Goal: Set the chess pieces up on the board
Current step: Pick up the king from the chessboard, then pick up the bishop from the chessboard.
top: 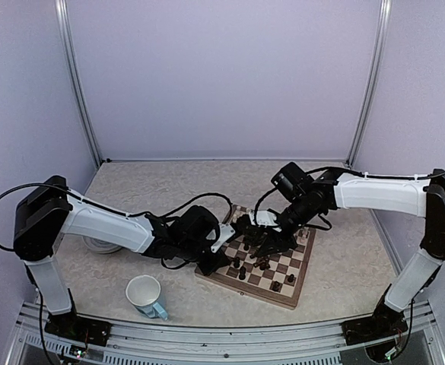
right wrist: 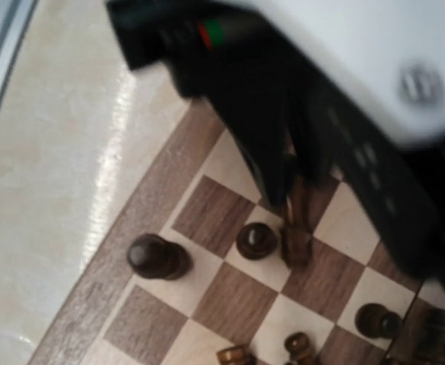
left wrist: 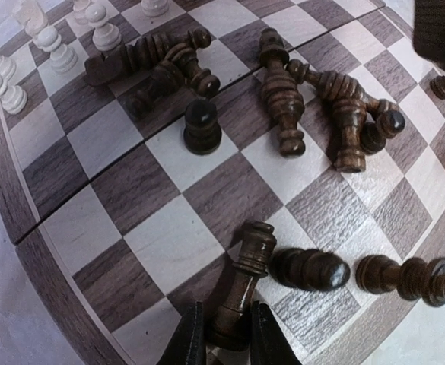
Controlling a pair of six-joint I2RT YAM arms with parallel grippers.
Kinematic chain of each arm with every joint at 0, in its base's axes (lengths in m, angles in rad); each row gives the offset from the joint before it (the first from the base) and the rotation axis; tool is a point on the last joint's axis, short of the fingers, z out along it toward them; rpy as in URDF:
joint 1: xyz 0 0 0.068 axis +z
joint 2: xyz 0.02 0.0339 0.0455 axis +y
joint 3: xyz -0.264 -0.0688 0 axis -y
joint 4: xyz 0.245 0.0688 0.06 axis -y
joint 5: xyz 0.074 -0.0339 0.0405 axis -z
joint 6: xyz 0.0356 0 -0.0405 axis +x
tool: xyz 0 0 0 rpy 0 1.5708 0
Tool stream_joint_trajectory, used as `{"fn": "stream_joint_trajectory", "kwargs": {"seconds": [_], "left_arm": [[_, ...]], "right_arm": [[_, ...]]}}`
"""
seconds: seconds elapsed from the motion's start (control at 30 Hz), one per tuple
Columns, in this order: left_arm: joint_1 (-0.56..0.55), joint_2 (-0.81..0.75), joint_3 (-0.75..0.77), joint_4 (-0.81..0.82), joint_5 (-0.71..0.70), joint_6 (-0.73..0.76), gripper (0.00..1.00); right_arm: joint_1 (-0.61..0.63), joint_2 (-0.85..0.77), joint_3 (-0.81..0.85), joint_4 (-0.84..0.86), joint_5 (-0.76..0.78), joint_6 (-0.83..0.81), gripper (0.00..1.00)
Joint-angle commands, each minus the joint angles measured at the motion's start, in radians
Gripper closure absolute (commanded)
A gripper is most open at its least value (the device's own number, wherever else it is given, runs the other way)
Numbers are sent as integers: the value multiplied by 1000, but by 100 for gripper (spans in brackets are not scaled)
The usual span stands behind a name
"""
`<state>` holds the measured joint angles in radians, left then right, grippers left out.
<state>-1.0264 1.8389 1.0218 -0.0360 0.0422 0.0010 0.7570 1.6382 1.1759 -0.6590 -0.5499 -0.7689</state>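
The checkered board (top: 284, 298) lies right of centre, with both grippers over it. My left gripper (left wrist: 226, 344) is shut on the base of a dark brown piece (left wrist: 245, 277), held tilted just above a near-edge square. The right wrist view shows that same gripper (right wrist: 292, 207) and piece (right wrist: 296, 237) from the other side. Several dark pieces (left wrist: 283, 99) lie toppled mid-board and one dark pawn (left wrist: 201, 125) stands. Cream pieces (left wrist: 51, 46) stand in a far corner. My right gripper (top: 271, 237) hovers over the board's middle; its fingers do not show clearly.
A white mug with a blue handle (top: 144, 295) stands near the front edge, left of the board. A round grey plate (top: 99, 245) lies partly under the left arm. Two dark pawns (right wrist: 155, 256) stand by the board's border (right wrist: 93, 289).
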Motion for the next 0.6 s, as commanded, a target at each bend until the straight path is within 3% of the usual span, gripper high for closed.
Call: {"fn": "stream_joint_trajectory", "kwargs": {"seconds": [0.0,0.27,0.57], "left_arm": [[29,-86,-64,-24,-14,-59,95],[158,-291,-221,132,75,-202,96],[246,-439,-287,162,31,-278,95]], "right_arm": [[14,49,40,13,15,-7,66],[31,151,97,27,30,-12,70],[73,237,156,19,61,-40,79]]}}
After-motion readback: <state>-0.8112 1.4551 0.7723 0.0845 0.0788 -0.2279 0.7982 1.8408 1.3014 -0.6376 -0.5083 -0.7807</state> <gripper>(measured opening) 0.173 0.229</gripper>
